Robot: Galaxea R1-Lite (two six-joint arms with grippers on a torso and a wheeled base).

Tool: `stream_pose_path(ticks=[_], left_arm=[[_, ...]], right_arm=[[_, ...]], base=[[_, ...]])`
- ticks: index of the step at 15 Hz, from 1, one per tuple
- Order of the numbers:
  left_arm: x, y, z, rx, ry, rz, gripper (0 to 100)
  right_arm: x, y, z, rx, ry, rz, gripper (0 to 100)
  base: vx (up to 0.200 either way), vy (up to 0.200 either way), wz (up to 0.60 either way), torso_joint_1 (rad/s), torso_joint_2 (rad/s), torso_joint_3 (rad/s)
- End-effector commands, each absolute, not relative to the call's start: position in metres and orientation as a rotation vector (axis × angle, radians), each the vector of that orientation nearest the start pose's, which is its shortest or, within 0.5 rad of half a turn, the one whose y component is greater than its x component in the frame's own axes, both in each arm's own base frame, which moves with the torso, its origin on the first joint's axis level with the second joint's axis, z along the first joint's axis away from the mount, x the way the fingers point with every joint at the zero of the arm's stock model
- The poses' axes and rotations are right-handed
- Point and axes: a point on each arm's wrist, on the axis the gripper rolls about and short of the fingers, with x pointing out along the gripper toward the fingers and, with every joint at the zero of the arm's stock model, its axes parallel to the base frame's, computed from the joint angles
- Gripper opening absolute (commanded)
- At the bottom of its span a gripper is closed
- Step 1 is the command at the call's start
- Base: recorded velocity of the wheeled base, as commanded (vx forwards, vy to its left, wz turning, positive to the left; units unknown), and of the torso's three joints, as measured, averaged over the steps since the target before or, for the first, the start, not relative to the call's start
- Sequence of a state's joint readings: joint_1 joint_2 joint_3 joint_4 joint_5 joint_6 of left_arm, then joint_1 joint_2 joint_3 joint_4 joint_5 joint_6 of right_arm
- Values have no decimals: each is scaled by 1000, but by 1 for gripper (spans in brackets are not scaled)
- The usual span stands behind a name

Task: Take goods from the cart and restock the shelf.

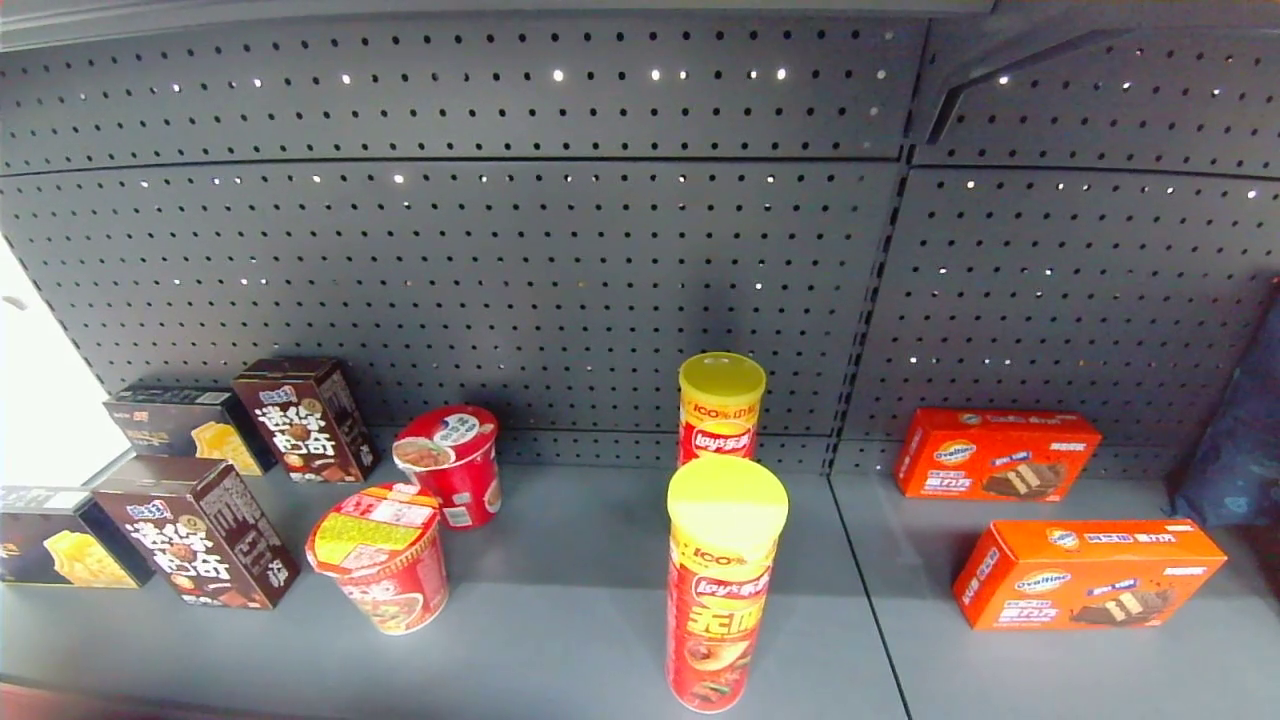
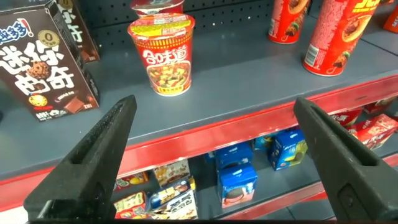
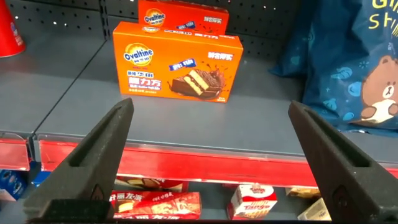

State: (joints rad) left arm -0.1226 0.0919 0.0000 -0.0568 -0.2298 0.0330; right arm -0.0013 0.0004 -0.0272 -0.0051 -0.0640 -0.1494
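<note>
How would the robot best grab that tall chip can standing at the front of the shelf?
Probably around the middle of the front chip can, coming level from the open front of the shelf, a jaw on each curved side. It stands upright with room either side; the second can behind blocks the back.

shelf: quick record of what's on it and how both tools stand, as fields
surface: shelf, grey
far left: front black box, rear black box
left: front cookie box, rear cookie box
centre-left: front cup noodle, rear cup noodle
centre: front chip can, rear chip can, upright
right: front orange box, rear orange box
far right: blue bag
left tool: open, empty
right tool: open, empty
</note>
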Motion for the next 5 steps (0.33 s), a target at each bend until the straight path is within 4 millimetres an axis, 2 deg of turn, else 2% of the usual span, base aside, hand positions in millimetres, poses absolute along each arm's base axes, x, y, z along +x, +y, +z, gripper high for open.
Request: stream_pose_path(ticks=[1, 5], left_arm=[[-16, -3, 84, 30, 30, -353, 100], [-16, -3, 84, 28, 30, -353, 100]], right_arm=[[-25, -1, 84, -149, -27, -68, 100], [-25, -1, 84, -135, -28, -68, 100]], base=[[0, 0, 0, 0, 0, 0], [0, 0, 0, 0, 0, 0]])
